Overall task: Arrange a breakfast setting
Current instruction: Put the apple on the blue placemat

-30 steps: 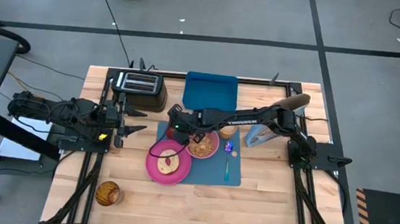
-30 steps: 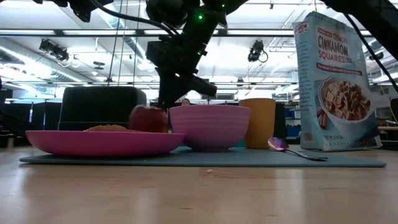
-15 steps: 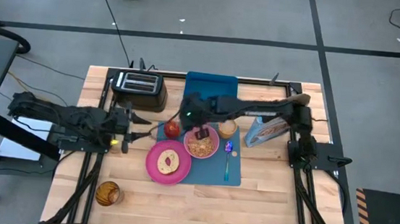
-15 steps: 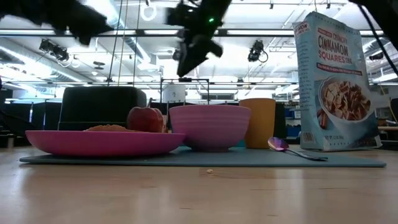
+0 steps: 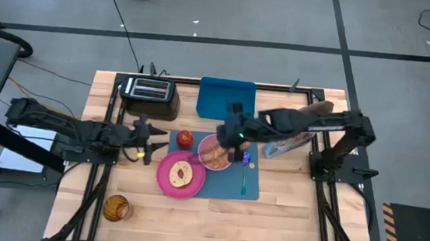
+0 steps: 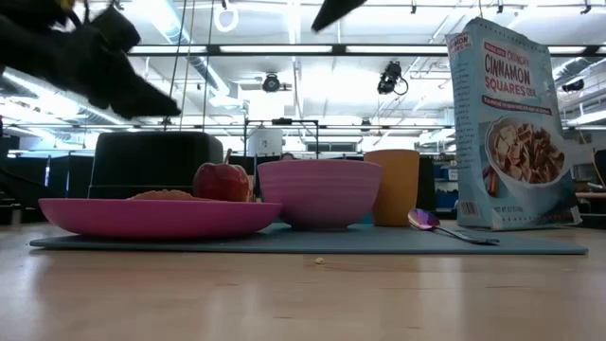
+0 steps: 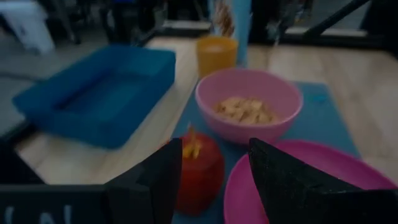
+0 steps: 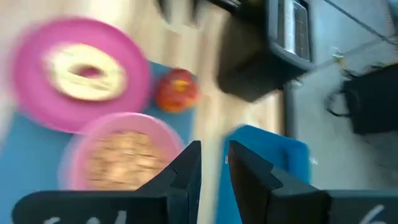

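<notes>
Looking down, you see a blue mat [image 5: 212, 171] at the middle of the wooden surface [image 5: 284, 220]. On it sit a pink plate [image 5: 181, 174] carrying a bagel half [image 5: 182, 175], a pink bowl [image 5: 214, 152] of cereal just behind the plate, a red apple [image 5: 185, 139] at the mat's left edge, a small orange cup [image 5: 244, 139] and a blue-handled spoon [image 5: 245, 174]. Your right end effector [image 5: 231, 140] hovers above the bowl, its fingers narrowly parted and empty. Your left end effector [image 5: 156, 136] moves down just left of the apple, fingers spread, holding nothing. A blue tray [image 5: 226, 98], black toaster [image 5: 149, 91] and cereal box [image 5: 285, 144] stand behind.
</notes>
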Robot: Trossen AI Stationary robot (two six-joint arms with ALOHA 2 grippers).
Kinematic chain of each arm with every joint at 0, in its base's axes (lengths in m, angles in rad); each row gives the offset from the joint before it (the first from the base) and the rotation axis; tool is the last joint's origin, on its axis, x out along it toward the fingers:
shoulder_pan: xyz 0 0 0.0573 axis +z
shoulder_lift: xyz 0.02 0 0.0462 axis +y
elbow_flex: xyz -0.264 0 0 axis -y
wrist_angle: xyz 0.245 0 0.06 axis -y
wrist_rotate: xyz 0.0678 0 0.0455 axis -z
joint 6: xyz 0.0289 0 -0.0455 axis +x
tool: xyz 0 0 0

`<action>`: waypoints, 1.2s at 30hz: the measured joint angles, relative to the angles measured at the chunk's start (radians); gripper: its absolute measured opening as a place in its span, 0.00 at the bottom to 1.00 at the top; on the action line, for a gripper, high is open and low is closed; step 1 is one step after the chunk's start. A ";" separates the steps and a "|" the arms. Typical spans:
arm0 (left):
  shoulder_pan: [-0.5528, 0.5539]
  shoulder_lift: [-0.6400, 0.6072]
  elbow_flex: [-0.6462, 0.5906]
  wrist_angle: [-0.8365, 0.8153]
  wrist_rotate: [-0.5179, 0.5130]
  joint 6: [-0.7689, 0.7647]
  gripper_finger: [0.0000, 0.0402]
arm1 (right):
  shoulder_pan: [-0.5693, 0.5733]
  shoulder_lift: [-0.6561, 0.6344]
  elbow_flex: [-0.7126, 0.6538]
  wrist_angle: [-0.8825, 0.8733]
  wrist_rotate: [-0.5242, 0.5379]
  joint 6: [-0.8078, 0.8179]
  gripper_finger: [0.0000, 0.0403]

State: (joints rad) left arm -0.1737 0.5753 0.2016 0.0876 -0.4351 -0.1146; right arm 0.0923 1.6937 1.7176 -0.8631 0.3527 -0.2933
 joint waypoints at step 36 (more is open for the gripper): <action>0.105 0.683 -0.001 0.559 0.183 0.074 0.25 | 0.263 -0.227 -0.532 0.430 0.042 0.314 0.22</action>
State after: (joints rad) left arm -0.0687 1.2583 0.2005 0.6469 -0.2517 -0.0401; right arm 0.3556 1.4666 1.1854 -0.4330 0.3946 0.0209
